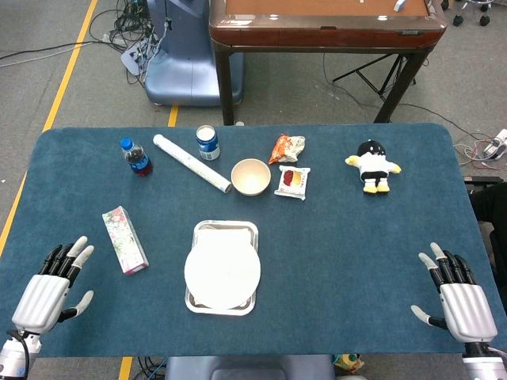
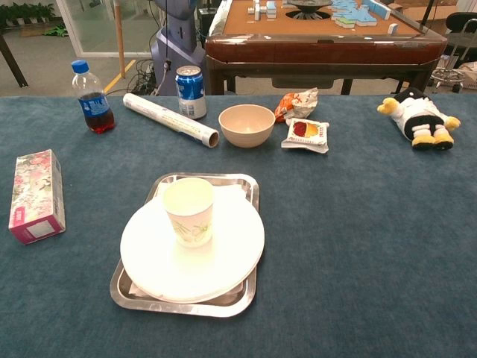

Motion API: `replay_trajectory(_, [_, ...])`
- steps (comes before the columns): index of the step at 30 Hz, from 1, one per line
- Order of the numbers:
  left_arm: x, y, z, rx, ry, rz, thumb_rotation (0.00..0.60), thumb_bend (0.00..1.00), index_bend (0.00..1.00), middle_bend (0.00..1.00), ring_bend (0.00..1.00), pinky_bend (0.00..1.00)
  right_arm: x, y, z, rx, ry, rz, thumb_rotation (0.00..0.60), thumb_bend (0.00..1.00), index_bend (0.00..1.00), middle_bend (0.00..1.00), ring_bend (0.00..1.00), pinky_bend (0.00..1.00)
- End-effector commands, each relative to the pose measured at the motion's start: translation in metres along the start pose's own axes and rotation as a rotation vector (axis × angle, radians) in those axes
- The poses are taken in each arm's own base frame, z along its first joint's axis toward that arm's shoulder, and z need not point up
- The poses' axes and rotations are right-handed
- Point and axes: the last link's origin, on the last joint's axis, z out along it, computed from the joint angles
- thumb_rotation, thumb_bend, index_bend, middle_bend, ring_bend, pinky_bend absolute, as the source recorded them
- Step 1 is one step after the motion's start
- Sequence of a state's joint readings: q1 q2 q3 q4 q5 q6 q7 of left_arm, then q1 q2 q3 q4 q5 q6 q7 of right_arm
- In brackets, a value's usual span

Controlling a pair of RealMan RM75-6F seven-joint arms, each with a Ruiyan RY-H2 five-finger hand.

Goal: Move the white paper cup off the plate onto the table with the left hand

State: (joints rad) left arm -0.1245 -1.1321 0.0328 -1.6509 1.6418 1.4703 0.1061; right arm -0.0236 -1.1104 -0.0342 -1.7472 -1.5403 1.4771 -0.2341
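Note:
The white paper cup (image 2: 190, 212) with a faint green print stands upright on a round white plate (image 2: 238, 246), near the plate's centre. The plate lies in a metal tray (image 2: 250, 186) at the table's near centre. From above, the plate (image 1: 223, 277) and tray (image 1: 253, 229) show clearly, but the cup blends into the white. My left hand (image 1: 47, 291) hovers open at the near left edge, well left of the tray. My right hand (image 1: 458, 297) hovers open at the near right edge. Neither hand shows in the chest view.
A pink tissue box (image 1: 124, 240) lies between my left hand and the tray. Along the far side stand a cola bottle (image 1: 136, 157), a foil roll (image 1: 192, 163), a blue can (image 1: 207, 142), a beige bowl (image 1: 250, 176), snack packets (image 1: 291, 181) and a penguin plush (image 1: 372, 166).

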Motion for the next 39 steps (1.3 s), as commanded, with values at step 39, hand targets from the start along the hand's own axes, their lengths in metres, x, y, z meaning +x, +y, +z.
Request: replay_trajectory(39, [-0.014,0.057,0.032,-0.300,-0.099,0.176,0.600,0.32,0.00,0.00,0.00,0.00,-0.007,0.003,0.014,-0.026,-0.052,0.012,0.600,0.21,0.00,0.00,0.00,0.00])
